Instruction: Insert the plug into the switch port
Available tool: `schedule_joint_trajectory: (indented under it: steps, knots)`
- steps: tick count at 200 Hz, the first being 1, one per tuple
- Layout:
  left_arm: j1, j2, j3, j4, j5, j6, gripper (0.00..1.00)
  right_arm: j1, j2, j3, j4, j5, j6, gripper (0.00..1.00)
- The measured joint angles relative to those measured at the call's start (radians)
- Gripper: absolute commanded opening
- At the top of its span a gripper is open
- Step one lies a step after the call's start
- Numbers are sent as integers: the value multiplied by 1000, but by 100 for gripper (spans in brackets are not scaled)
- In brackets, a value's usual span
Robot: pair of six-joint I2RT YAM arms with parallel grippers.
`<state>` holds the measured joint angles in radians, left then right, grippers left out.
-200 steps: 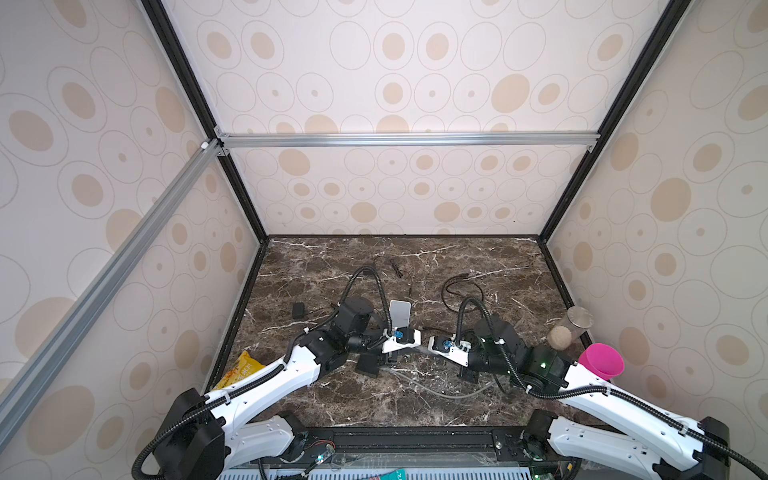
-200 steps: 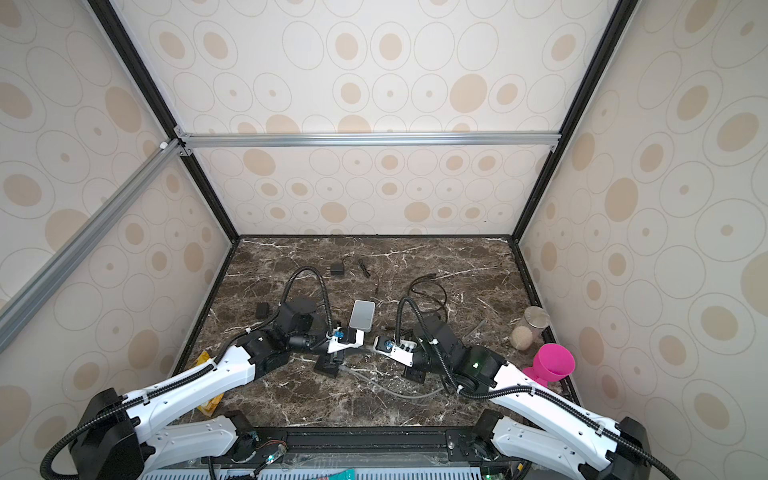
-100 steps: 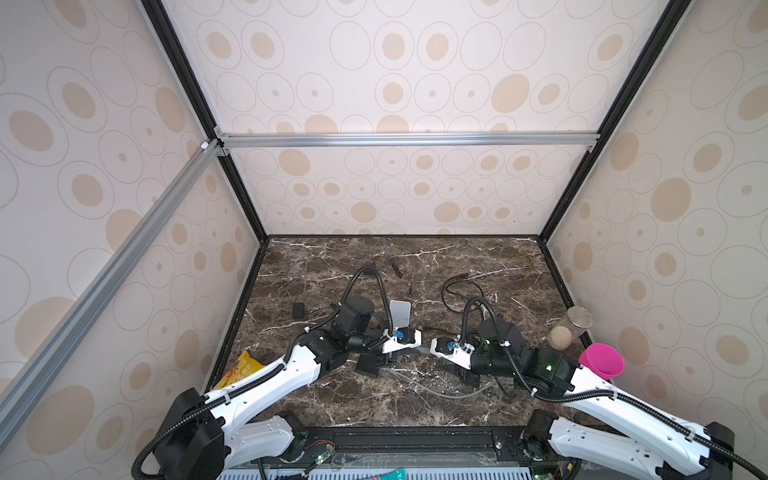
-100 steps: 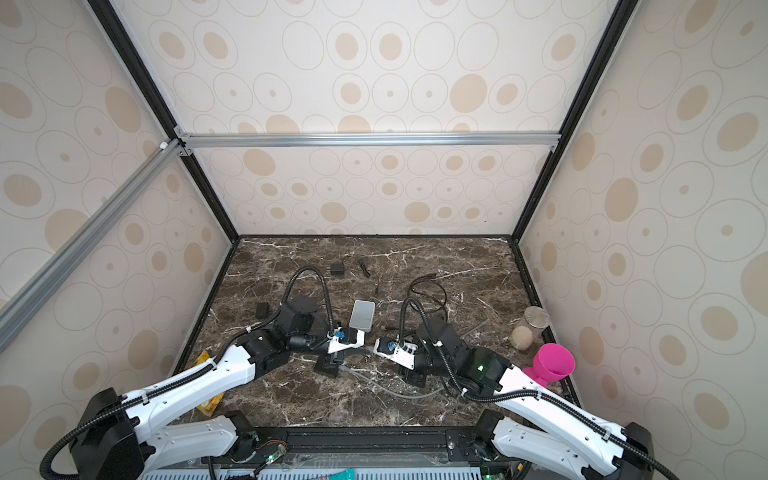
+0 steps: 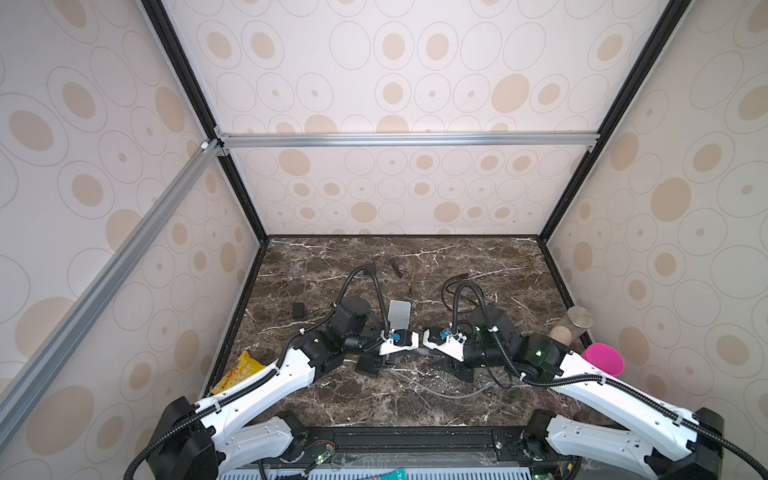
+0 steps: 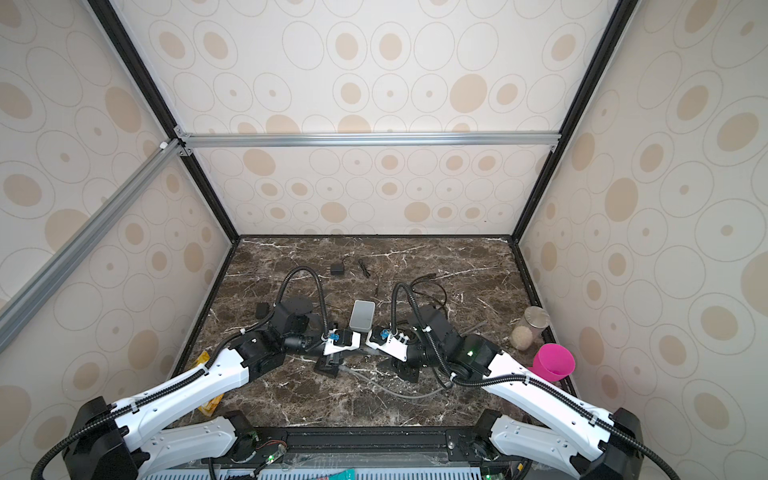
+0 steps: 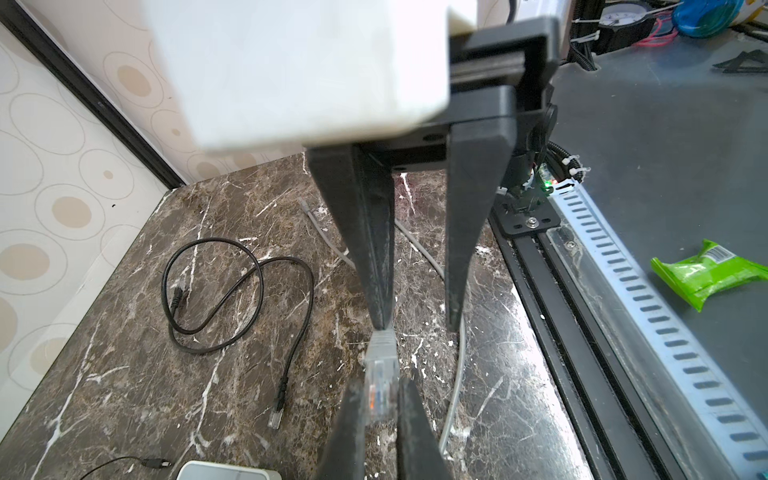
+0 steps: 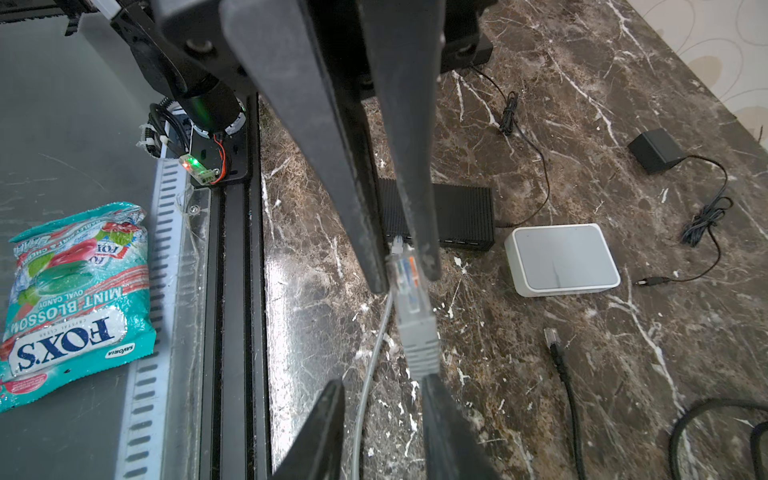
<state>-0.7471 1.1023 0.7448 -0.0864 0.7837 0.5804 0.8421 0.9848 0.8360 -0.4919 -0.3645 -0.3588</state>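
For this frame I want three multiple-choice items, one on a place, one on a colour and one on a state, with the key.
1. Where on the table does the pink cup stand?
A) right edge B) centre C) left edge
2. What colour is the boot behind the clear plug?
A) red B) grey C) blue
3. Which gripper clamps the plug?
A) right B) neither C) left

Key:
1 A: both top views show it at the right edge.
2 B: it is grey in the right wrist view.
3 C: the left gripper is shut on it, and the right gripper stands open.
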Motion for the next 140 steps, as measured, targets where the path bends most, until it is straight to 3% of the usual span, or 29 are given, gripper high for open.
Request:
schedule_joint_trajectory:
  steps: [89, 140]
  knots:
    - [0, -13, 0, -5, 34, 1, 6, 0, -5, 2, 45, 31, 2, 34]
    - [0, -19, 0, -5, 41, 1, 6, -1, -7, -6, 80, 0, -7, 29]
